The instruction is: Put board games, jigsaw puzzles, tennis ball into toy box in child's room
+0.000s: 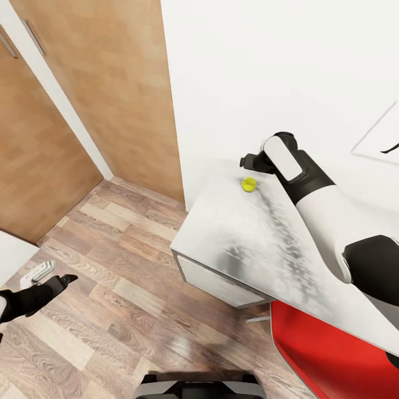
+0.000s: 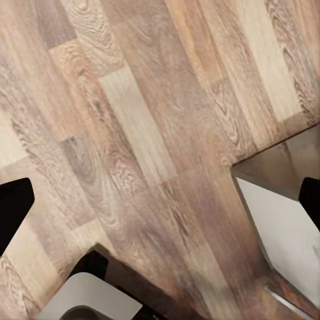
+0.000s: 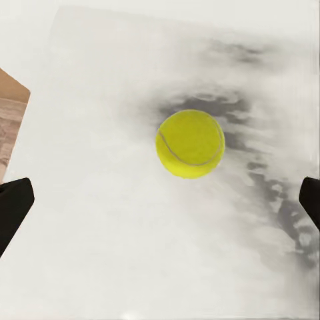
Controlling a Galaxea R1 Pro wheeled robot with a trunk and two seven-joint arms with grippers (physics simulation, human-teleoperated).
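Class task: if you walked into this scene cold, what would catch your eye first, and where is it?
A small yellow-green tennis ball sits alone on the light grey table top near the white wall, with the right claw open just above it. A bright red chair shows under the table's near edge, beside wood-plank floor.

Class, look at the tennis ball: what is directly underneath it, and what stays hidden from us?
The tennis ball rests on the table, on its light grey top, with the open right end effector above it. The spot where the ball touches is covered by the ball itself.
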